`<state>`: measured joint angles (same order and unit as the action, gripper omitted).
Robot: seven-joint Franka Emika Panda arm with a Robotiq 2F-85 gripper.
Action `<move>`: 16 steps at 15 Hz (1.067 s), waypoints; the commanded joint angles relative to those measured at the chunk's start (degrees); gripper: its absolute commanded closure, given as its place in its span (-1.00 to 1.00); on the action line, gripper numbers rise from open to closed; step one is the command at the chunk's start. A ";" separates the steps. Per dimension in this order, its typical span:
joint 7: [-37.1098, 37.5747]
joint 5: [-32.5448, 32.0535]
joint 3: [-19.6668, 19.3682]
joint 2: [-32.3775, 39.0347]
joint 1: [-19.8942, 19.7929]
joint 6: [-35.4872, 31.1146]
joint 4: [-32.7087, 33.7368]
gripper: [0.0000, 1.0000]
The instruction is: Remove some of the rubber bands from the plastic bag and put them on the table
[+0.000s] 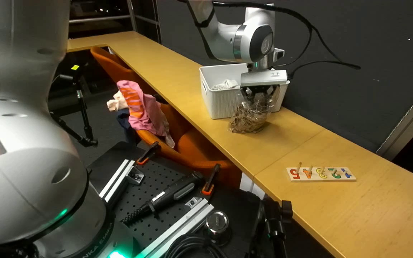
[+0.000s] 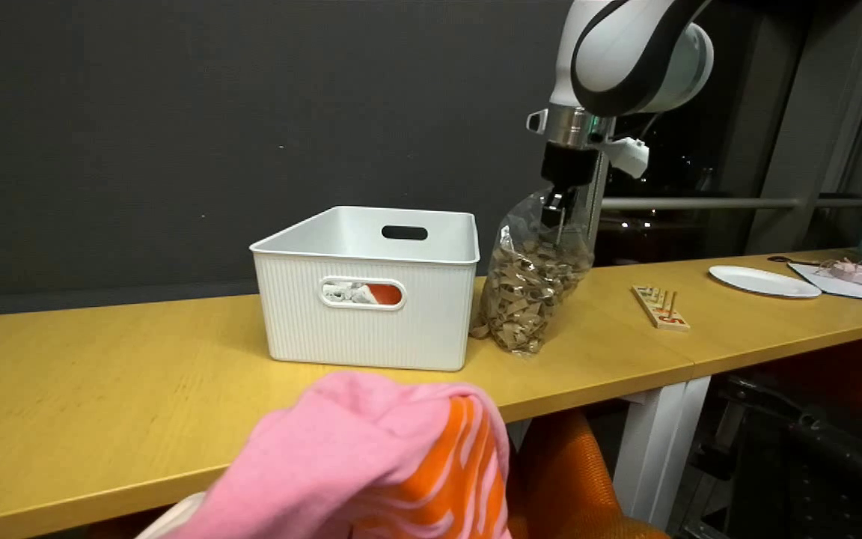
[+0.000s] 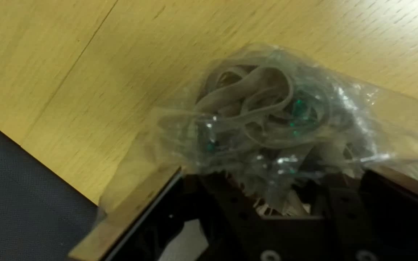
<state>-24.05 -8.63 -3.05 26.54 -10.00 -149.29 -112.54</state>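
Here the bag [image 1: 250,116] is leaning away from the bin [image 2: 364,329] just beside it — the gripper [image 2: 557,221] is hanging inside its top, fingers spread. The bands [image 2: 524,299] are lying lower in the bag, slightly toward the bin — but the fingertips are already down at the top of them.

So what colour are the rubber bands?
The rubber bands are tan-brown, clearest in an exterior view.

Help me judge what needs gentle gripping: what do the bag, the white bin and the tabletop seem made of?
Bag: thin, clear, glossy plastic film, judging by its crinkles and glints.
White bin: probably moulded plastic with a satin finish, given its even ribbing and rounded corners.
Tabletop: wood or wood-look laminate, smooth with a slight sheen, from the fine grain flecks; I can't tell which.
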 commanded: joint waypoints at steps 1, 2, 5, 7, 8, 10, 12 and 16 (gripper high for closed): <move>0.53 -0.73 -0.08 0.64 0.06 1.57 2.11 0.65; 0.33 -0.44 0.13 0.32 -0.10 1.50 1.96 0.78; -0.16 0.65 0.72 -0.58 -0.68 1.52 1.69 1.00; -0.23 0.98 0.85 -1.81 -0.81 1.50 1.04 0.98; -0.39 1.30 0.96 -2.91 -0.98 1.68 0.52 0.97; 0.02 1.31 0.71 -5.78 -0.82 1.67 -0.95 0.97; -0.54 2.14 1.03 -9.18 -0.97 1.62 -2.46 0.97; -0.81 5.37 1.13 -16.86 -0.69 4.62 -5.32 0.97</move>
<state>-24.02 -5.96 -2.80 16.90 -10.14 -147.89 -113.94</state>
